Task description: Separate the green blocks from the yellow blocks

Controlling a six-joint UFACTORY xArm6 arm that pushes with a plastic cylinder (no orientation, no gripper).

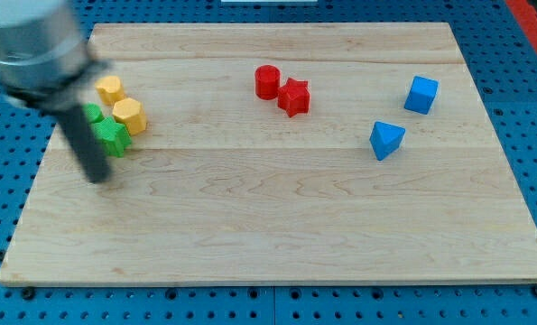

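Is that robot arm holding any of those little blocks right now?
Nothing is held. The arm ends in a plain rod; my tip rests on the board just below-left of the green blocks, beside the yellow blocks.

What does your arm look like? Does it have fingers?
No fingers or jaws. My arm ends in a straight dark rod, almost black, hanging from a fat grey, rounded part that looks blurry here. I can't see any cables or markings on it. My tip is just the rod's plain lower end, beside the green blocks and the yellow blocks.

Two yellow blocks (pixel 120 103), two green blocks (pixel 111 135), red cylinder (pixel 266 81), red star (pixel 293 97), blue cube (pixel 421 94), blue triangle (pixel 385 139)
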